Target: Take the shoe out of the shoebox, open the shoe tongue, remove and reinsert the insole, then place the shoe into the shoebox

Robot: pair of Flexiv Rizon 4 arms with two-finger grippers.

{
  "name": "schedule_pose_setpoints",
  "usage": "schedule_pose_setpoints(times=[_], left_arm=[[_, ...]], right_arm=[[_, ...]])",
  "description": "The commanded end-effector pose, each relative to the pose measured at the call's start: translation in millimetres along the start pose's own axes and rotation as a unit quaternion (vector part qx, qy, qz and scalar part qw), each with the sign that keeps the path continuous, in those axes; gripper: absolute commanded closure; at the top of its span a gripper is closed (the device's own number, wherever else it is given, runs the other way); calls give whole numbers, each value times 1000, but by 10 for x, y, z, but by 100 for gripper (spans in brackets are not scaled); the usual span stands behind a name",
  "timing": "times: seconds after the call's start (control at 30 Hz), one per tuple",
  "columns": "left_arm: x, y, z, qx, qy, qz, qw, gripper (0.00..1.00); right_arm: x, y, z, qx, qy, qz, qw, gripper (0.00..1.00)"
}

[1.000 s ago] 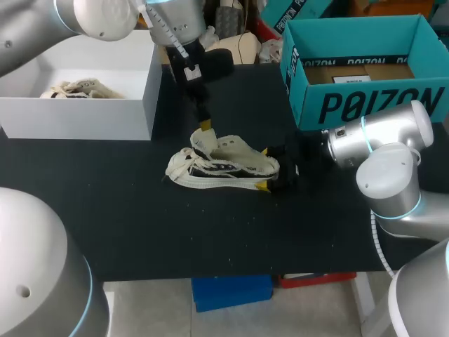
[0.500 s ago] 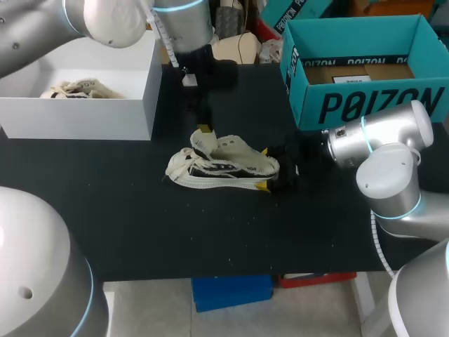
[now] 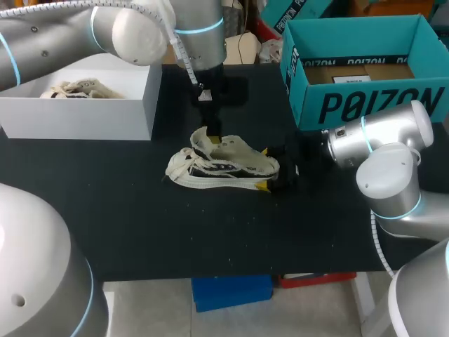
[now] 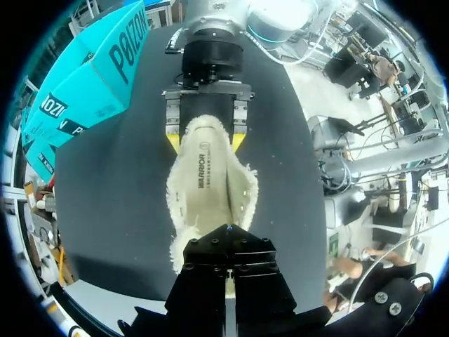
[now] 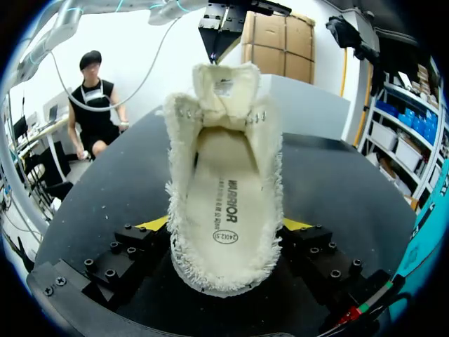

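— Where does the shoe point(image 3: 224, 165) lie?
— Mid-frame on the table point(image 3: 140, 225), with the right gripper point(image 3: 264, 168) clamping its heel. It looks light, soft and floppy.
— And the left gripper point(image 3: 210, 130)?
— Pressed closed at the tongue point(image 5: 224, 81), which is best pinched by its edge.

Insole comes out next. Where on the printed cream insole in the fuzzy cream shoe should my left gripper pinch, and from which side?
Pinch the printed cream insole at its heel-end edge, coming from above into the opening of the fuzzy cream shoe. That looks best: the opening is widest there, the upright tongue crowds the toe end, and the right gripper clamps the heel only from outside.
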State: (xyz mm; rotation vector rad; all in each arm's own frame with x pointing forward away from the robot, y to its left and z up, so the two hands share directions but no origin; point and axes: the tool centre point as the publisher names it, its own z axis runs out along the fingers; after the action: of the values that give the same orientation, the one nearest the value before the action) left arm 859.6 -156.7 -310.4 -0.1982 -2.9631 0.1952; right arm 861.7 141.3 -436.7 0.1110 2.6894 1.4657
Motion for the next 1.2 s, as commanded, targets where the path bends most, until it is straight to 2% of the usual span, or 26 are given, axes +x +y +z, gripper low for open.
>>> schedule_pose_setpoints(times=[0.03, 0.27, 0.63, 1.2], left_arm=[[-164, -117, 158, 11, 19, 17, 1000, 100], [-223, -180, 340, 11, 42, 24, 999, 100], [-116, -194, 652, 18, 77, 20, 997, 100], [-1, -233, 970, 0, 69, 37, 997, 100]], right_arm=[[-2, -30, 36, 1, 0, 1, 1000, 100], [-2, -30, 36, 1, 0, 1, 1000, 100], [-2, -30, 36, 1, 0, 1, 1000, 100], [-2, -30, 36, 1, 0, 1, 1000, 100]])
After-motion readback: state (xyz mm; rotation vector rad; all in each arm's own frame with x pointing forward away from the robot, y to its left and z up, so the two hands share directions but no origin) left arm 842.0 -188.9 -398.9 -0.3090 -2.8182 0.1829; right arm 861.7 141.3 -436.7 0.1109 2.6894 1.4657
